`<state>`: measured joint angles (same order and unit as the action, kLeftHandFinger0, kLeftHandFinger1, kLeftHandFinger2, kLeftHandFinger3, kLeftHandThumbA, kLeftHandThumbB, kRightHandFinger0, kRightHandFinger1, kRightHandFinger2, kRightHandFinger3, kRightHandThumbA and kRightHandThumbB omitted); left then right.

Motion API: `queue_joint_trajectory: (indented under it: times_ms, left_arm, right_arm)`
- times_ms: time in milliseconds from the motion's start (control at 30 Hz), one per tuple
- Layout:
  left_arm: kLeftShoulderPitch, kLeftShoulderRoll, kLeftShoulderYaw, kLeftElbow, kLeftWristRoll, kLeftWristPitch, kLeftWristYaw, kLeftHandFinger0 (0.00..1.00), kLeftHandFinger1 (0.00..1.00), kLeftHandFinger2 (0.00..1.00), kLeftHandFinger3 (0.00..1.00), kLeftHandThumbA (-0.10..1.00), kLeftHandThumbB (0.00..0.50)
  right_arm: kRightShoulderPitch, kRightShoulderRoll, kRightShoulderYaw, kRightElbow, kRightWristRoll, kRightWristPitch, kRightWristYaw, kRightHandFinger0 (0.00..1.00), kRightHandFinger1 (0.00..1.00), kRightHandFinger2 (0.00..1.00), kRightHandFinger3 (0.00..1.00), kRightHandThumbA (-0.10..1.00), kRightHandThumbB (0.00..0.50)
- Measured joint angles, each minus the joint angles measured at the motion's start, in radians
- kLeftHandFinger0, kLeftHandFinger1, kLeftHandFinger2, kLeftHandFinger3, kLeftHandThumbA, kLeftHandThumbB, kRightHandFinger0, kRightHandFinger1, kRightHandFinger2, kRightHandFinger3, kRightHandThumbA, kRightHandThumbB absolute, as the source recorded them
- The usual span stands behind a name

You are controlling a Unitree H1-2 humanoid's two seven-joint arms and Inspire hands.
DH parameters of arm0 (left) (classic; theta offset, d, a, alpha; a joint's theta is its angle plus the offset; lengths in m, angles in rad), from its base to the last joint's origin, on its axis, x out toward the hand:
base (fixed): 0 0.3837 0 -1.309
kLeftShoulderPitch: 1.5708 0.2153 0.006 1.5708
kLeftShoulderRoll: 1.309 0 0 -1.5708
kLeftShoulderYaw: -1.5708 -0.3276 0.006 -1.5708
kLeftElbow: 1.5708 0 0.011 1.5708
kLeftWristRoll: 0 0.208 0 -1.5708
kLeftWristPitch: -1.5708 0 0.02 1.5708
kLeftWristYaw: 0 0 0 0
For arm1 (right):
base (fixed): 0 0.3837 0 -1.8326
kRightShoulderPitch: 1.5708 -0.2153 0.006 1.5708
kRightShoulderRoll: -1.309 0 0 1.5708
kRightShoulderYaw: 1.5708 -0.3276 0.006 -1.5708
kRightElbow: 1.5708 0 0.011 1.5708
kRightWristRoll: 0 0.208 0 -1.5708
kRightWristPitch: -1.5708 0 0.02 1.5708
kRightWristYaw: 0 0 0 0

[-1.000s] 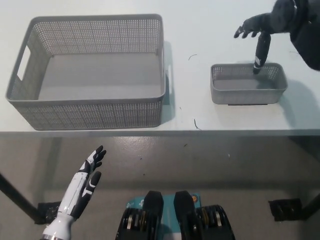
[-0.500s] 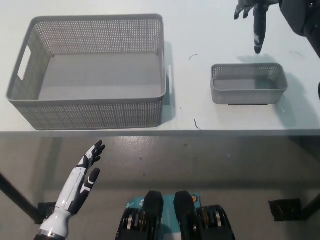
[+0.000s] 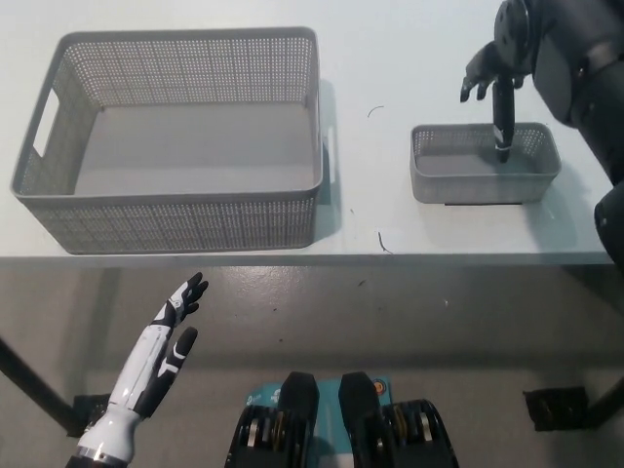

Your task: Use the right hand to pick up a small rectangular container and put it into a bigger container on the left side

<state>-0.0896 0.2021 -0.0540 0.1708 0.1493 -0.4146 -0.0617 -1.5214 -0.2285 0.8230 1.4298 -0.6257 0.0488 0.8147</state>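
Observation:
A small grey mesh container (image 3: 485,164) stands on the right of the white table (image 3: 390,68). My black right hand (image 3: 495,83) hovers over its far rim, open, with one finger reaching down inside it and the others spread; it holds nothing. The big grey mesh basket (image 3: 175,136) stands empty on the left of the table. My white left hand (image 3: 168,336) rests open below the table's front edge at the lower left.
The table's front edge runs across the middle of the picture. Bare tabletop lies between the two containers, marked by a few small dark specks (image 3: 384,242). Below the edge the floor and dark table legs (image 3: 34,390) show.
My right hand rose away from the small container, then came back down so that one finger dips into it again. The arm now fills more of the upper right. The left hand barely shifted.

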Motion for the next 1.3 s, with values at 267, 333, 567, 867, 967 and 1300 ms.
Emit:
queue_joint_trajectory:
  times_ms: [267,333,567,867,967,1300]
  left_arm:
    - [0.0,0.0,0.0,-0.002,0.0,0.011,-0.001,1.0,1.0,1.0,1.0,1.0,0.177]
    - [0.0,0.0,0.0,-0.002,0.0,0.014,-0.001,1.0,1.0,1.0,1.0,1.0,0.18]
    - [0.0,0.0,0.0,-0.002,-0.001,0.017,-0.004,1.0,1.0,1.0,1.0,1.0,0.197]
    - [0.001,0.0,0.0,-0.002,-0.001,0.02,-0.009,1.0,1.0,1.0,1.0,1.0,0.208]
    - [0.001,0.0,0.0,-0.002,-0.001,0.022,-0.009,1.0,1.0,1.0,1.0,1.0,0.203]
    - [0.001,-0.001,0.0,-0.002,-0.001,0.024,-0.009,1.0,1.0,1.0,1.0,1.0,0.171]
  right_arm:
    - [0.08,0.006,-0.06,0.001,0.002,0.025,-0.089,1.0,1.0,1.0,1.0,1.0,0.486]
    - [0.092,0.008,-0.067,0.001,0.001,0.025,-0.104,1.0,1.0,1.0,1.0,1.0,0.442]
    - [0.119,0.014,-0.091,0.006,0.002,0.022,-0.16,1.0,1.0,1.0,1.0,1.0,0.438]
    - [0.156,0.018,-0.113,0.015,0.001,0.029,-0.234,1.0,1.0,1.0,1.0,1.0,0.43]
    - [0.173,0.019,-0.117,0.016,0.001,0.028,-0.276,1.0,1.0,1.0,1.0,0.79,0.371]
    - [0.214,0.019,-0.166,0.014,0.012,0.01,-0.472,0.02,0.26,0.47,0.34,-0.1,0.176]
